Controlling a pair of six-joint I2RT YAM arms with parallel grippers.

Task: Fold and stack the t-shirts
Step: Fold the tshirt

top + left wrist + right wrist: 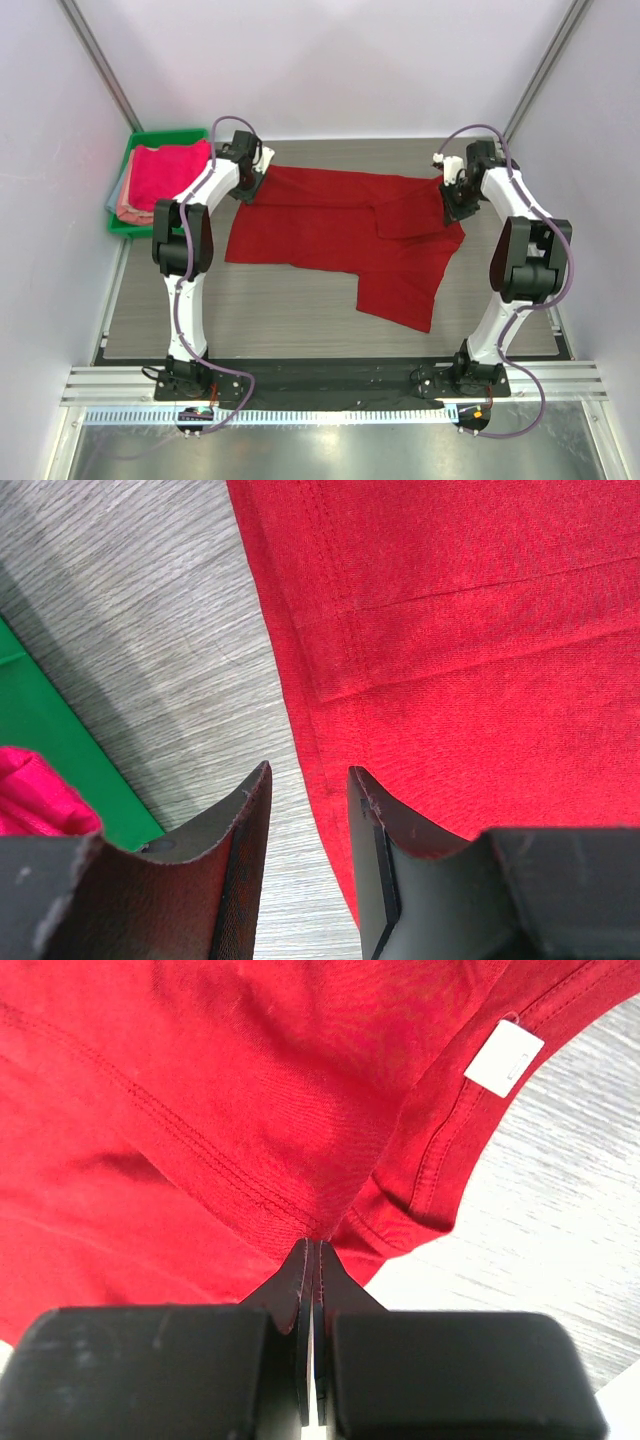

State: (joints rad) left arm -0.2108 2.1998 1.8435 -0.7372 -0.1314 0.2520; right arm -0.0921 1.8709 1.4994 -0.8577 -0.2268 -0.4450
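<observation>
**Near edge.** Left arm (pixel 183 245) and right arm (pixel 527 258), white links with black joints. Both rise from bases at the table's near edge and reach toward the far side.

**Work surface.** Grey wood-grain laminate table (pixel 260 305), flat and matt.

**Item 1.** Deep red soft-knit short-sleeved t-shirt (pixel 335 225), lying flat across the middle and far part of the table.
- One lobe runs toward the near right.
- An overlapped layer lies near the right end.
- Stitched hems show in both wrist views (pixel 480 680) (pixel 190 1080).
- A small white rectangular label (pixel 505 1057) sits inside the neckband.

**Right gripper** (pixel 452 198) (pixel 312 1247). At the shirt's far right end, angled down. Fingers are pressed together, pinching a fold of the red cloth at a hemmed edge.

**Left gripper** (pixel 250 186) (pixel 308 770). At the shirt's far left end. Fingers are spread apart and hold nothing; one is over bare table, the other over red cloth, with the shirt's edge running between them. Contact with the cloth cannot be told.

**Container, far left.** Green plastic rectangular tray (pixel 168 133) (pixel 40 735), beside the table's far left corner. It holds a folded stack:
- Top: bright pink t-shirt (pixel 165 172) (pixel 35 798).
- Beneath: salmon cloth (pixel 132 212).
- At the left side: a grey edge (pixel 118 190).
</observation>
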